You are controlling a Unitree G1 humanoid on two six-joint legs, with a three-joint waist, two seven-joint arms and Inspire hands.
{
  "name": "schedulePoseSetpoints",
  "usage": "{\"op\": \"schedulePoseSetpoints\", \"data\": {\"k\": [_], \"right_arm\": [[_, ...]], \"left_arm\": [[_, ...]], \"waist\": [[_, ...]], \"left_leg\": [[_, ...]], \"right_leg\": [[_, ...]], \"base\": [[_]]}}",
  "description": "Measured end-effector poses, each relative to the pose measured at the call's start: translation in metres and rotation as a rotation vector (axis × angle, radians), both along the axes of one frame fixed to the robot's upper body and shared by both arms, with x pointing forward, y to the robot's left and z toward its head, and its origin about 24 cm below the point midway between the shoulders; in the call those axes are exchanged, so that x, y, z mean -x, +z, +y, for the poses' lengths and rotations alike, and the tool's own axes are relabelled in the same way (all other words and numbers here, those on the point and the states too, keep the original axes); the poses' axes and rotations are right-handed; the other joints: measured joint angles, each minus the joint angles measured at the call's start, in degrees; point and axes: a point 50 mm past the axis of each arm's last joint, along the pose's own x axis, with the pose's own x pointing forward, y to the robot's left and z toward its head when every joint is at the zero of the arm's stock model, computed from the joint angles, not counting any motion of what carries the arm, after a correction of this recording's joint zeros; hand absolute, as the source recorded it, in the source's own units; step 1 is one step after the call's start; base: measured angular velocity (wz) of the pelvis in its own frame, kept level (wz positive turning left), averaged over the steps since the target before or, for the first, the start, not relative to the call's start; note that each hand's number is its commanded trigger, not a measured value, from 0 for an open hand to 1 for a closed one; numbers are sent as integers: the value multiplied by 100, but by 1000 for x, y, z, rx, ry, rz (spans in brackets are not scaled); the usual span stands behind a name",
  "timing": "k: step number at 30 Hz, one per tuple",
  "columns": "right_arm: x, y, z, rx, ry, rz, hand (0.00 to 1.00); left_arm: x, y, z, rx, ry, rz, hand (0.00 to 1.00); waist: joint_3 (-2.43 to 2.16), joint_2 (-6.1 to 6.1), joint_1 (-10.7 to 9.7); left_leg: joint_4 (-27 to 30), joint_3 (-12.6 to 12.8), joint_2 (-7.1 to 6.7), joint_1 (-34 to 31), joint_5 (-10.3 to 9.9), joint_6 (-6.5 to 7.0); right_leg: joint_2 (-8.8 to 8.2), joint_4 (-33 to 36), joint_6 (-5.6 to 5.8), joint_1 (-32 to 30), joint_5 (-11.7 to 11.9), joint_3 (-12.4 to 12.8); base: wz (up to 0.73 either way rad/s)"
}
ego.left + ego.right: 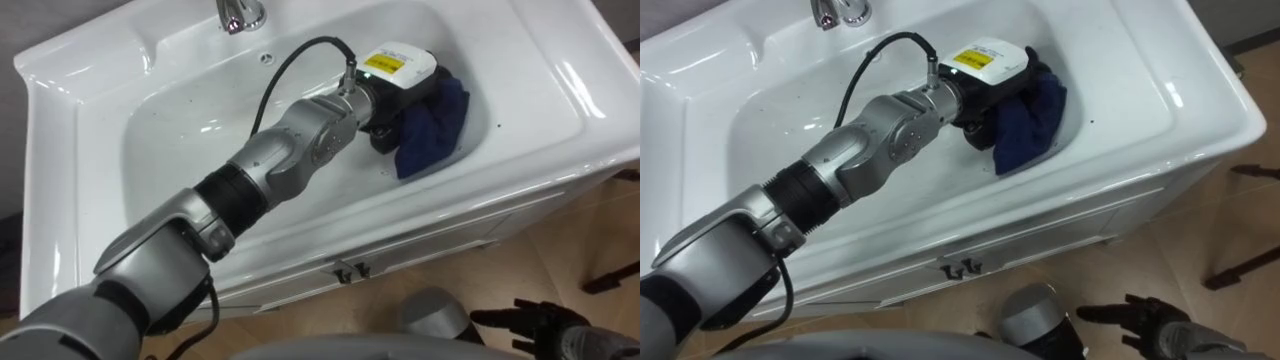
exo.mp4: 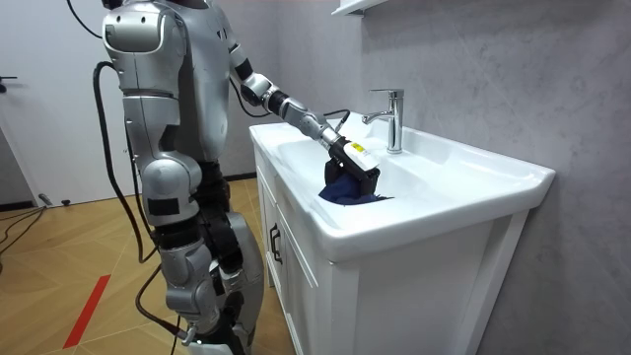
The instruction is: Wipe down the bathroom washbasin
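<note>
Grey wall behind, we stand at the white basin (image 1: 560, 110), left hand (image 1: 400, 70) set on the dark blue cloth (image 1: 438, 125) bunched against the bowl's right wall; whether it grips we cannot tell. The rest of the bowl lies leftward, toward the tap (image 1: 238, 15). Right hand (image 1: 538, 322) hangs low, fingers straight.

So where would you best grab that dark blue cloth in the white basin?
By the loose bunched fold of the dark blue cloth sticking out beside the left hand, coming from above: the wall of the white basin closes off its right side, and it lies crumpled.
</note>
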Motion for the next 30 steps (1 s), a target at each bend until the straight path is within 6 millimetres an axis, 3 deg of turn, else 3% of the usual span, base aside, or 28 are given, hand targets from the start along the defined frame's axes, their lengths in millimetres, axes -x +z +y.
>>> {"op": "schedulePoseSetpoints", "data": {"k": [7, 13, 15, 17, 22, 24, 25, 28, 30], "right_arm": [[0, 0, 1, -15, 3, 6, 0], [-1, -3, 8, -27, 9, 24, 0], [2, -5, 10, -39, -10, 33, 0], [5, -5, 10, -44, -35, 38, 0], [12, -6, 11, -59, -82, 71, 0], [13, -7, 10, -56, -98, 72, 0], [13, -7, 10, -53, -104, 73, 0], [13, -7, 10, -49, -140, 65, 0], [11, -7, 11, -60, -187, 38, 0]], "left_arm": [[-4, -19, 15, -58, 60, 42, 100], [2, -56, 51, -63, 237, 173, 100], [6, -67, 61, -71, 286, 201, 100], [8, -73, 68, -76, 314, 215, 100], [15, -87, 84, -99, 392, 256, 100], [22, -98, 100, -117, 456, 289, 100], [22, -101, 104, -126, 472, 299, 100], [29, -112, 130, -225, 526, 300, 100], [34, -117, 164, -333, 598, 281, 100]], "waist": [[15, -28, -35], [3, -190, -1], [-22, -294, 33], [-37, -320, 58], [-94, -288, 240], [-150, -228, 338], [-156, -220, 357], [-179, -198, 530], [-188, -200, 608]], "left_leg": [[2, 7, 4, 43, 0, 0], [5, -1, 7, 147, 0, 0], [-2, -9, 10, 231, 0, 0], [-1, -8, 12, 276, 0, 0], [-11, -5, 26, 384, -2, 2], [-15, -12, 33, 457, -2, 2], [-24, -12, 34, 485, -2, 2], [-41, -10, 48, 583, -2, 1], [-41, -27, 88, 571, -4, -1]], "right_leg": [[2, 15, 0, 21, 0, 32], [48, 27, -20, 90, -13, 85], [63, 25, -27, 176, -16, 90], [85, 23, -28, 216, -16, 107], [105, 7, -51, 292, 2, 182], [109, -2, -65, 359, 5, 188], [112, -2, -67, 384, 4, 186], [135, 6, -86, 443, -2, 208], [166, -8, -117, 432, 10, 196]], "base": [[-4], [-1], [-4], [-6], [-11], [-11], [0], [-6], [-2]]}}
